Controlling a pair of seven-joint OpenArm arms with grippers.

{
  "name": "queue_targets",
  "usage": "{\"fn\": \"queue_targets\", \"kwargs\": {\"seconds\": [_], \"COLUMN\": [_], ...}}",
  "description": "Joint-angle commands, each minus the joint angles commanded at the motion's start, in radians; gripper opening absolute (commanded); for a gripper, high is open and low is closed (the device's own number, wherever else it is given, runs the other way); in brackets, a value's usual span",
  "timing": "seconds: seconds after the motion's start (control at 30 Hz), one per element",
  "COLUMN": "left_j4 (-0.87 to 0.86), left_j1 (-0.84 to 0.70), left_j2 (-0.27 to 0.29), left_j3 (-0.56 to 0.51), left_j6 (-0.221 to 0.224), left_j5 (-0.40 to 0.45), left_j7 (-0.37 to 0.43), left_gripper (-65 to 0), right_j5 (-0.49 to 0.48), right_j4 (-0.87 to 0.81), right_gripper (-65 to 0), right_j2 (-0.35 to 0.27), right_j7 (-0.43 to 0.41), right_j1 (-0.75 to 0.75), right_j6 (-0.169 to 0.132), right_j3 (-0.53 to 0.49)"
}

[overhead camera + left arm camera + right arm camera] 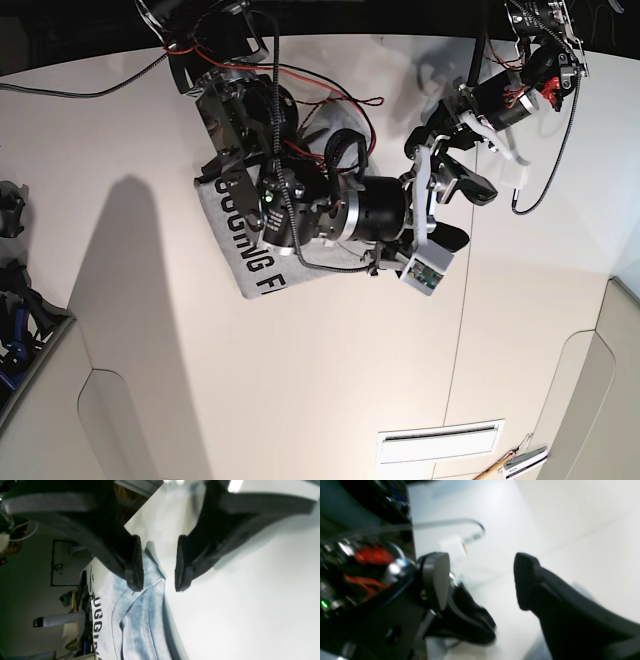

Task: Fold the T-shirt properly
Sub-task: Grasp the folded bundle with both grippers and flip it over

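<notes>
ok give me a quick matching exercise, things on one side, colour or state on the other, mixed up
Things:
1. T-shirt
2. left claw
3. right claw
4. table

Colour or state:
A. bare white surface
B. open, one finger over grey fabric
C. grey, black block letters showing
D. open, nothing between its fingers, over the table

Pairs: 1-C, 2-B, 3-D, 4-A

Soft mottled cloth T-shirt on smooth matt table.
</notes>
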State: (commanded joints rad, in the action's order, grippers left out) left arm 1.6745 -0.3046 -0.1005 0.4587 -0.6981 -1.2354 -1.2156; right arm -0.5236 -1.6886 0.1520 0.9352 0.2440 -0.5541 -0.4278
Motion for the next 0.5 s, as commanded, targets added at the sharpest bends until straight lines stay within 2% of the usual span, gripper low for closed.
{"fn": "queue_targets", "kwargs": {"seconds": [0.13,0.17,0.27,0.4,0.5], "left_j4": [0.001,0.005,0.044,0.189,0.279], "left_j1": [0.000,0.000,0.000,0.000,0.000], "left_j2": [-0.059,-0.072,-0.082,-0.082,-0.082], "left_j3": [0.000,0.000,-0.001,-0.066,-0.200], "left_j6": [0.000,0.000,0.000,0.000,0.000], "left_j5": [-0.027,-0.029,-0.043,-0.045,0.012], "left_j7": [0.006,0.002,-0.001,-0.011,0.002], "left_gripper": [-43.2,-46.7,-56.3,-58.9,-60.7], "right_j5": [0.111,0.118,0.163,0.184,0.183], "right_j4": [-0.021,-0.021,-0.021,-0.015,-0.002], "right_gripper": [-26.8,-33.4,-64.2,-65.0,-65.0], "right_j2": [-0.001,-0.004,-0.025,-0.117,-0.173], "right_j7": [-0.004,-0.011,-0.045,-0.116,-0.145], "right_j1": [0.000,0.000,0.000,0.000,0.000], "right_j6": [0.011,0.013,0.012,0.013,0.013], "right_j3": [0.081,0.116,0.247,0.398,0.475]}}
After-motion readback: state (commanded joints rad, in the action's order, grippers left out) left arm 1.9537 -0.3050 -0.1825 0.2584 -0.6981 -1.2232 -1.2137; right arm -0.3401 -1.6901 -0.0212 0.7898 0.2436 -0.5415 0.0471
